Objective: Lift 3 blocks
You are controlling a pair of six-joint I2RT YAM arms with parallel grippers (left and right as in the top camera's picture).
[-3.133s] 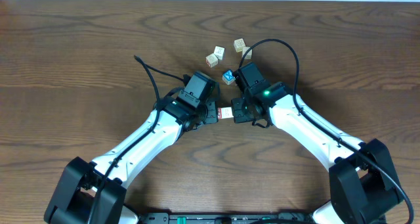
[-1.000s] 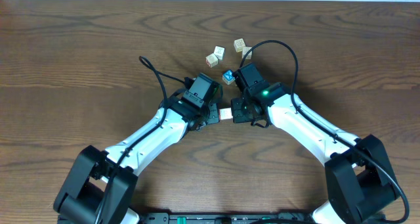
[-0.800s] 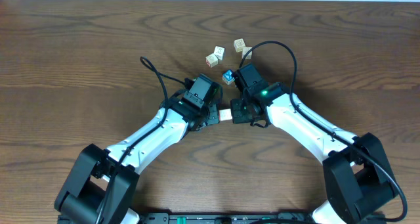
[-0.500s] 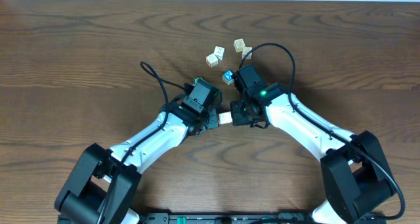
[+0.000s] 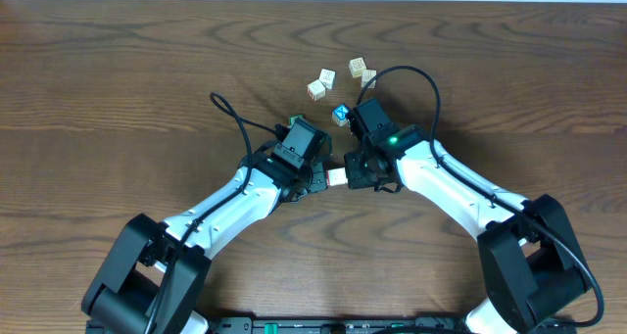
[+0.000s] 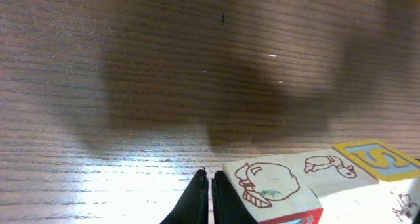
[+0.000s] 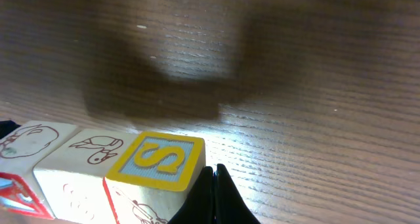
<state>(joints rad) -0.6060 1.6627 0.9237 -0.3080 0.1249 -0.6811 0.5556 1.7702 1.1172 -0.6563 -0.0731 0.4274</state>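
Three blocks sit in a tight row (image 5: 336, 174), squeezed end to end between my two grippers. In the left wrist view the row reads: a pale block with a red apple drawing (image 6: 279, 188), a cream block with a small animal drawing (image 6: 328, 175), and one with a yellow S (image 6: 377, 159). My left gripper (image 6: 210, 184) is shut, and its tips press on the apple block's end. My right gripper (image 7: 215, 178) is shut against the S block (image 7: 161, 155). The row casts a separate shadow on the wood below it.
Loose cubes lie on the far side of the grippers: a blue-faced one (image 5: 340, 114), two pale ones (image 5: 327, 77) (image 5: 316, 89) and two more (image 5: 358, 67) (image 5: 368, 77). A green-faced cube (image 5: 294, 121) peeks out beside the left wrist. Cables loop over both wrists.
Both wrists have drifted a little toward the near edge, with the row of blocks still pinched between them. The left arm's elbow has swung right. The loose cubes have not moved.
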